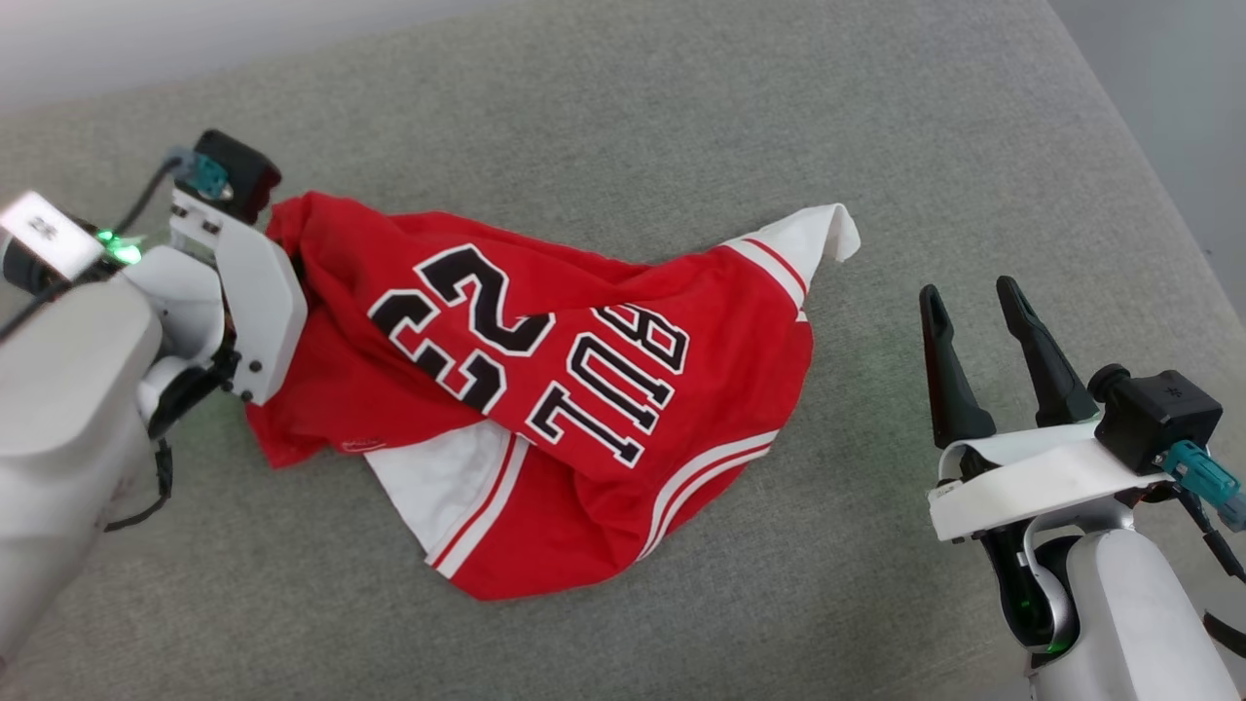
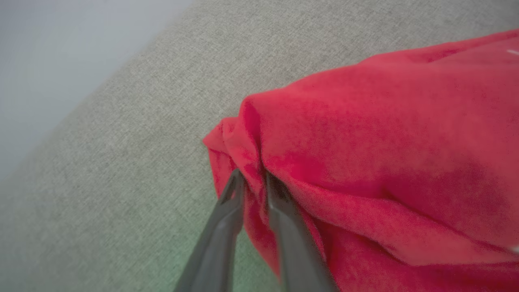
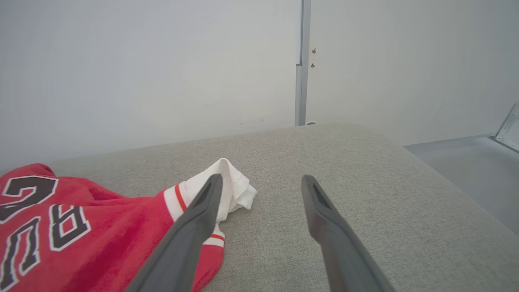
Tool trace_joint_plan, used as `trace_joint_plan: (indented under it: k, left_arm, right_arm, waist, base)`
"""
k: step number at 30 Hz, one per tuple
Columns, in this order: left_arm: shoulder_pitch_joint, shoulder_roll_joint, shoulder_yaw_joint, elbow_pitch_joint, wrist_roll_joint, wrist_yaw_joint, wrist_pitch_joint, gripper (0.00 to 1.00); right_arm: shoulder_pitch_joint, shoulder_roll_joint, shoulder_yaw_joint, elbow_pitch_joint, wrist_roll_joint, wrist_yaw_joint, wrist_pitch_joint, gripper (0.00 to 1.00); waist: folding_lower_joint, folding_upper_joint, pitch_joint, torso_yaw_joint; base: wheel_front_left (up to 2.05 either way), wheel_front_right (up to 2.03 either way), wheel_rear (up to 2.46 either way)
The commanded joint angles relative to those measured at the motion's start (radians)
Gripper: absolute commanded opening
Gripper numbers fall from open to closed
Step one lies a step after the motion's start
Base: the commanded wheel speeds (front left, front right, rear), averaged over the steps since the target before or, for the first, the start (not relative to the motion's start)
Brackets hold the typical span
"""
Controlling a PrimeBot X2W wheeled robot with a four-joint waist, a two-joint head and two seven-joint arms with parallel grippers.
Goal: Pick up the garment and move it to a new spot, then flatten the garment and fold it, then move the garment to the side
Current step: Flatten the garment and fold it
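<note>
- The garment (image 1: 623, 428) lies crumpled on the grey fabric surface (image 1: 681, 117), its lettering partly folded under.
- Jaws of the left gripper (image 2: 254, 180) pinch a red fold at its edge, seen blurred.
- Jaws of the right gripper (image 1: 969, 289) stand wide apart beside it, holding nothing.

Print on the red garment (image 1: 740, 321)
Black, white-outlined number 23 (image 1: 458, 326) mid-frame in the head view, letters BUL (image 1: 613, 385) just right of it, both upside down.
</note>
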Motion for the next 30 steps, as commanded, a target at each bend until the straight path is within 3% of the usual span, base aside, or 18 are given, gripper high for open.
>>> trace_joint_plan:
  k: [1,8,14,22,23,24,25,30]
  left_arm:
    - [-0.022,0.002,-0.024,-0.006,-0.032,0.001,0.012,1.0]
    - [-0.037,0.002,-0.05,-0.038,-0.141,0.001,0.041,1.0]
    - [-0.006,-0.001,-0.04,-0.061,-0.227,0.014,0.133,1.0]
    - [0.093,0.028,-0.031,-0.266,-0.372,0.169,0.349,1.0]
    - [0.093,0.028,-0.031,-0.266,-0.372,0.169,0.349,1.0]
    - [0.11,0.034,-0.03,-0.299,-0.395,0.193,0.377,1.0]
    - [0.135,0.055,-0.028,-0.372,-0.426,0.247,0.421,1.0]
    - [0.188,0.084,-0.04,-0.513,-0.472,0.334,0.491,1.0]
  right_arm:
    - [0.0,-0.001,-0.008,0.006,-0.005,-0.001,-0.007,1.0]
    - [0.023,-0.023,-0.025,0.002,-0.015,-0.001,-0.017,1.0]
    - [0.042,-0.04,-0.033,-0.008,-0.015,-0.001,-0.018,1.0]
    - [0.07,-0.057,-0.031,-0.035,-0.01,-0.002,0.003,1.0]
    - [0.07,-0.057,-0.031,-0.035,-0.01,-0.002,0.003,1.0]
    - [0.071,-0.057,-0.031,-0.039,-0.011,-0.001,0.007,1.0]
    - [0.08,-0.056,-0.03,-0.046,-0.013,-0.001,0.011,1.0]
    - [0.08,-0.052,-0.027,-0.061,-0.009,-0.001,0.018,1.0]
  waist:
    - [0.0,0.0,-0.017,0.018]
    - [0.0,0.0,-0.078,0.068]
    - [0.0,0.0,-0.13,0.104]
    - [0.0,0.0,-0.201,0.136]
    - [0.0,0.0,-0.201,0.136]
    - [0.0,0.0,-0.205,0.136]
    - [0.0,0.0,-0.208,0.136]
    - [0.0,0.0,-0.2,0.13]
  base:
    - [0.0,0.0,0.0]
    - [0.0,0.0,0.0]
    - [0.0,0.0,0.0]
    - [0.0,0.0,0.0]
    - [0.0,0.0,0.0]
    - [0.0,0.0,0.0]
    - [0.0,0.0,0.0]
    - [0.0,0.0,0.0]
